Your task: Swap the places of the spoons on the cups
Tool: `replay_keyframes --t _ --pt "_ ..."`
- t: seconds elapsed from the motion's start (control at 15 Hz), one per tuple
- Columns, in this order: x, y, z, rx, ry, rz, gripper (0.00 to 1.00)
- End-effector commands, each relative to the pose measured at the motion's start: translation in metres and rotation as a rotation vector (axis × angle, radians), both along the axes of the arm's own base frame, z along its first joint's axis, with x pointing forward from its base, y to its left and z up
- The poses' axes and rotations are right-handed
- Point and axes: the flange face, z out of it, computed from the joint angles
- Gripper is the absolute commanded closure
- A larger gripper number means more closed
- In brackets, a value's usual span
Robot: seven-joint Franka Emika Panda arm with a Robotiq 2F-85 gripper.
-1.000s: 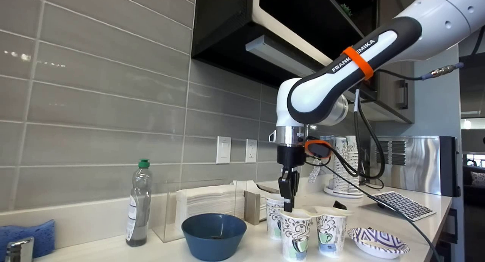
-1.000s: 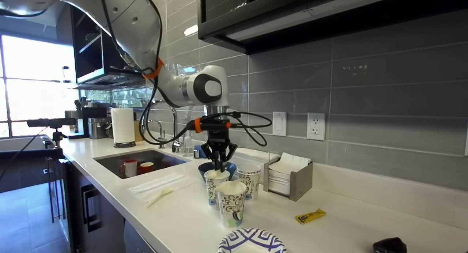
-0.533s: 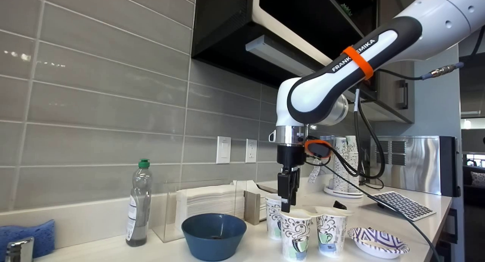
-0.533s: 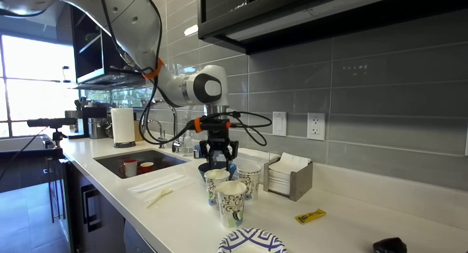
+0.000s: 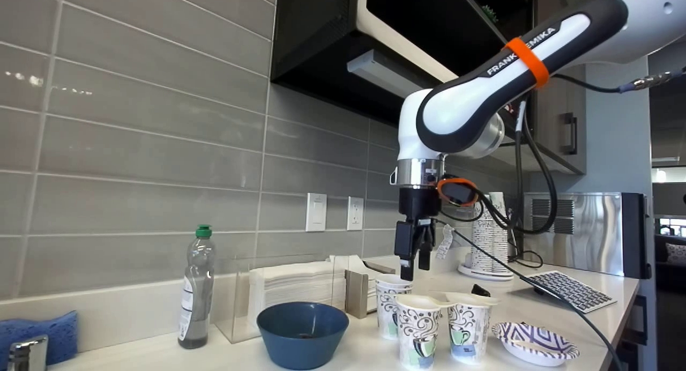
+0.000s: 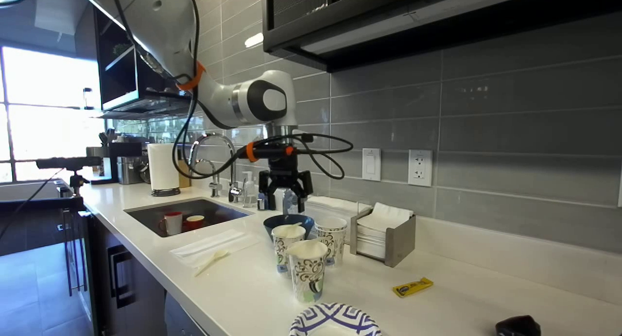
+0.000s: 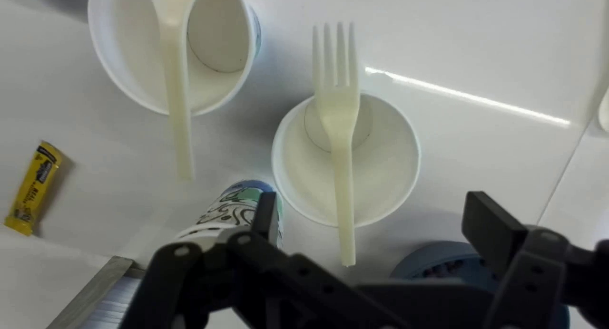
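In an exterior view, the gripper (image 5: 416,265) hangs above scroll-printed white paper cups (image 5: 419,328). In an exterior view, its fingers (image 6: 301,203) stand wide apart, holding nothing. In the wrist view, a cream four-tined fork (image 7: 341,143) lies across one cup's rim; a like-coloured utensil (image 7: 177,82), its head cropped, lies across another's.

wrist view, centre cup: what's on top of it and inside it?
A pale fork lies across the cup. Inside, bare white wall and part of the bottom show; whatever's directly under the fork is hidden.
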Motion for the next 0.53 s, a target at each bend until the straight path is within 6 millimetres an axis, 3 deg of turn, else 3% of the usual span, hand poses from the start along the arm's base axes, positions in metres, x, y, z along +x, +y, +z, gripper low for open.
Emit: replay_keyframes --t 0.0,0.47 --pt "-0.045 0.007 0.026 -0.019 -0.013 -0.115 0.00" --pt "-0.112 0.027 0.055 -0.041 -0.043 -0.301 0.00"
